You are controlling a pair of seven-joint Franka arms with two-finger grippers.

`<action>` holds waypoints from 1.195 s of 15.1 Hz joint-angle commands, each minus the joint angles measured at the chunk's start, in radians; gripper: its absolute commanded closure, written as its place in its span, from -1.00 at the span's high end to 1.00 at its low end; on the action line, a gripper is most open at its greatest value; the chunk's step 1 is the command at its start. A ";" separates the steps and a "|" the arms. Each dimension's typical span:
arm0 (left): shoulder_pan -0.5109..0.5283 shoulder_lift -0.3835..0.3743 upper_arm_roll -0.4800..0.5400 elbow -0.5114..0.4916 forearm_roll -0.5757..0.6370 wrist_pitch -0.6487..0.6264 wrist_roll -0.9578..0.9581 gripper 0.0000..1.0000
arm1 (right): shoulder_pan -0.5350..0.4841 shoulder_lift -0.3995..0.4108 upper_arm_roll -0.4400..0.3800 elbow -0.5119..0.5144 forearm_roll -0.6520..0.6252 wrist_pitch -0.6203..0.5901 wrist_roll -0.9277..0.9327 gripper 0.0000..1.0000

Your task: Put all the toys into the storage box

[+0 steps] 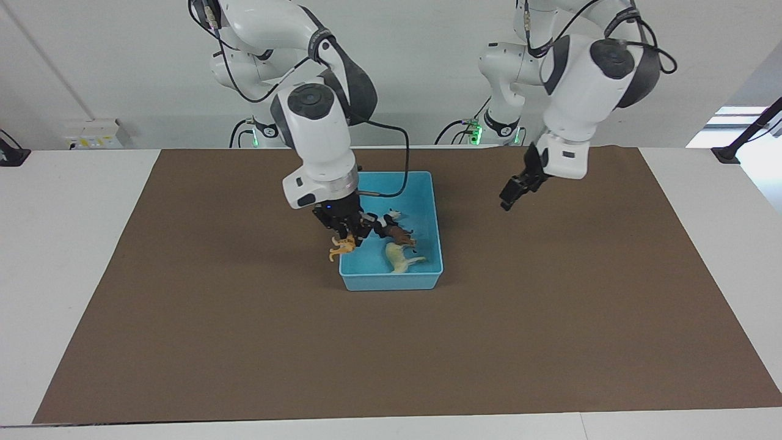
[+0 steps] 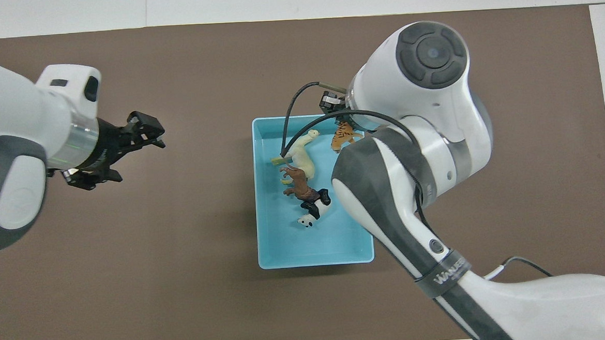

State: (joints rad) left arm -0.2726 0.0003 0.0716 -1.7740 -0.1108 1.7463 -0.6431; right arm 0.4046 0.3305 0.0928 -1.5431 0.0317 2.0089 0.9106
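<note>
The light blue storage box (image 1: 391, 282) (image 2: 315, 260) stands mid-mat. In it lie the cream-white horse (image 1: 400, 256) (image 2: 301, 154), the reddish-brown animal (image 1: 400, 235) (image 2: 295, 183) and the black-and-white panda (image 1: 385, 220) (image 2: 315, 211), close together. My right gripper (image 1: 348, 237) (image 2: 342, 124) is shut on the orange striped tiger (image 1: 342, 246) (image 2: 343, 135). It holds the cat in the air over the box's rim at the right arm's end. My left gripper (image 1: 510, 194) (image 2: 143, 137) is open and empty, raised over the bare mat toward the left arm's end.
A brown mat (image 1: 550, 318) (image 2: 132, 282) covers most of the white table (image 1: 61, 244). The right arm's cable (image 2: 287, 119) hangs over the box.
</note>
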 commanded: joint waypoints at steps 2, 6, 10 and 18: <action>0.156 -0.003 -0.004 0.046 0.045 -0.106 0.337 1.00 | 0.072 0.030 -0.002 0.005 -0.007 0.033 0.083 -1.00; 0.219 0.000 -0.006 0.067 0.115 -0.162 0.576 1.00 | 0.109 0.096 -0.005 0.000 -0.048 0.105 0.122 -1.00; 0.210 0.009 -0.012 0.166 0.125 -0.278 0.580 1.00 | 0.086 0.102 -0.008 -0.035 -0.058 0.156 0.108 -1.00; 0.224 0.009 -0.010 0.169 0.108 -0.254 0.666 1.00 | 0.063 0.082 -0.007 -0.069 -0.062 0.148 0.085 1.00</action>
State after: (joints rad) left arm -0.0479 -0.0002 0.0568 -1.6172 -0.0057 1.5027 -0.0091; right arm 0.4576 0.4493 0.0770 -1.5938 -0.0264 2.1846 0.9736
